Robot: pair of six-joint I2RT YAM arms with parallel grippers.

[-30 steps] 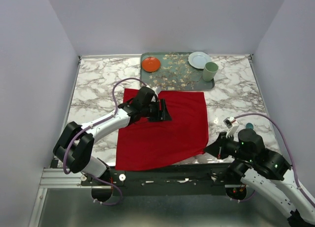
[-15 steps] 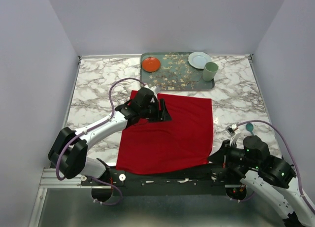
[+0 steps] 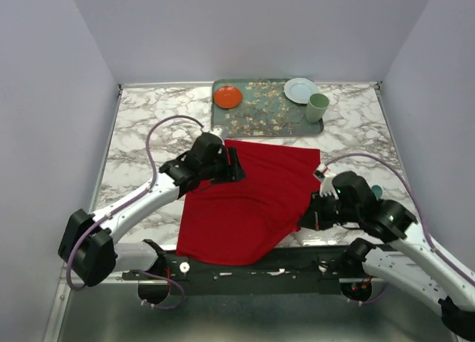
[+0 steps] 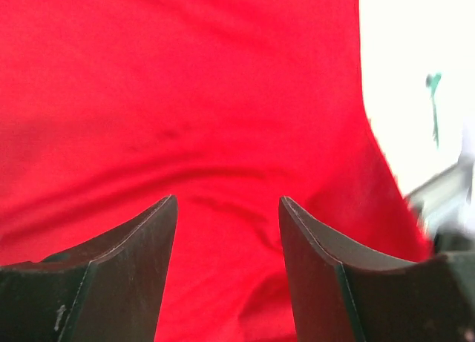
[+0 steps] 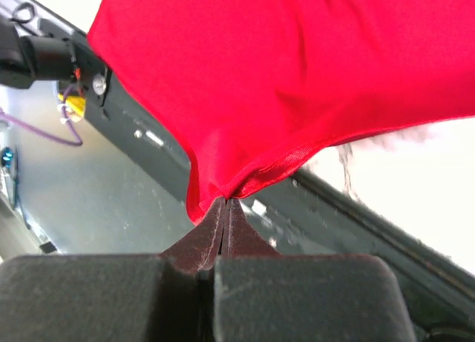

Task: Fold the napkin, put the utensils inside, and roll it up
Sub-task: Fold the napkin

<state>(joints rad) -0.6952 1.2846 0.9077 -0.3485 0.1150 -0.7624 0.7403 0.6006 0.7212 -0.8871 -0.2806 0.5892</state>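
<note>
The red napkin (image 3: 249, 201) lies spread on the marble table, its near edge hanging over the table's front. My right gripper (image 3: 306, 219) is shut on the napkin's near-right corner (image 5: 223, 180) and holds it lifted, so the cloth bulges there. My left gripper (image 3: 236, 166) is open and well above the napkin's far-left part; in the left wrist view its jaws (image 4: 228, 208) stand apart with red cloth (image 4: 185, 97) between and below them. The utensils show only as a thin teal sliver (image 4: 433, 108) on the table right of the napkin, and as a teal bit (image 3: 377, 190) behind my right arm.
A patterned tray (image 3: 267, 112) stands at the back, just beyond the napkin, with an orange-red plate (image 3: 227, 96), a white plate (image 3: 300, 89) and a pale green cup (image 3: 318, 107). The dark front rail (image 3: 245, 266) runs below the napkin's hanging edge.
My right gripper has come a little to the left with the napkin's near-right corner, bunching the cloth. My left gripper has shifted a little left over the napkin's far part.
</note>
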